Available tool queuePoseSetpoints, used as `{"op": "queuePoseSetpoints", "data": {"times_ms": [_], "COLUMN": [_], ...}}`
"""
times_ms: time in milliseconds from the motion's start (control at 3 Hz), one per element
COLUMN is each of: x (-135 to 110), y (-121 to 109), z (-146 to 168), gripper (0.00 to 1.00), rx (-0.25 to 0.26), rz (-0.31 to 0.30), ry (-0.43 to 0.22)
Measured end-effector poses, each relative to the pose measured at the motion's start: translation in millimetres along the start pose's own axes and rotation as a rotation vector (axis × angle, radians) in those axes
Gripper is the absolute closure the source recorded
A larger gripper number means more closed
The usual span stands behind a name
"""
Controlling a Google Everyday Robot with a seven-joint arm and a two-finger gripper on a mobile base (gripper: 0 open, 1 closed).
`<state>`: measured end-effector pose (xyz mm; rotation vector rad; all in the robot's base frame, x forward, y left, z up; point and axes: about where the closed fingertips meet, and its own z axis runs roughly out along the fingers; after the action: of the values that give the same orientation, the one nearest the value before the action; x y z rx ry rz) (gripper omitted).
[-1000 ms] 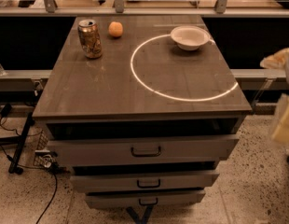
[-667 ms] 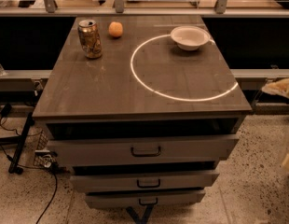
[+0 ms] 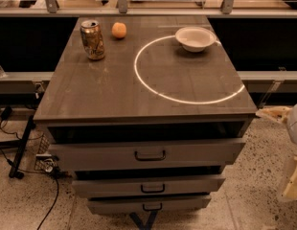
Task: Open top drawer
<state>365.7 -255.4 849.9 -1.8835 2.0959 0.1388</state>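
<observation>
The top drawer [image 3: 91,153] is the widest grey front, right under the table top. It has a dark centre pull handle [image 3: 150,155]. It stands out a little, with a dark gap above it. My gripper [image 3: 275,114] shows as pale cream parts at the right edge of the camera view. It is to the right of the cabinet's front corner, level with the table top's edge and apart from the drawer and its handle. More of the pale arm [image 3: 293,176] hangs lower at the right edge.
A mid-sized drawer [image 3: 100,186] and a small bottom drawer [image 3: 110,205] sit below. On the table top [image 3: 91,90] stand a drink can [image 3: 93,40], an orange [image 3: 119,30] and a white bowl [image 3: 195,37]. Cables [image 3: 24,147] lie on the floor at the left.
The pale gripper at the right edge has come down, from level with the table top's far half to level with its front edge. The drawers and table objects have not moved.
</observation>
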Motion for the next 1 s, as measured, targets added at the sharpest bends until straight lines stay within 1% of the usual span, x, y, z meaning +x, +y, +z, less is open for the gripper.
{"op": "queuePoseSetpoints", "data": {"times_ms": [333, 667, 1000], "x": [-17, -36, -47], "y": [3, 6, 10], "z": [22, 58, 79], "gripper": [0.0, 0.0, 0.0], "rx": [-0.009, -0.02, -0.032], "rz": [0.017, 0.025, 0.018], "ry": [-0.06, -0.103, -0.118]}}
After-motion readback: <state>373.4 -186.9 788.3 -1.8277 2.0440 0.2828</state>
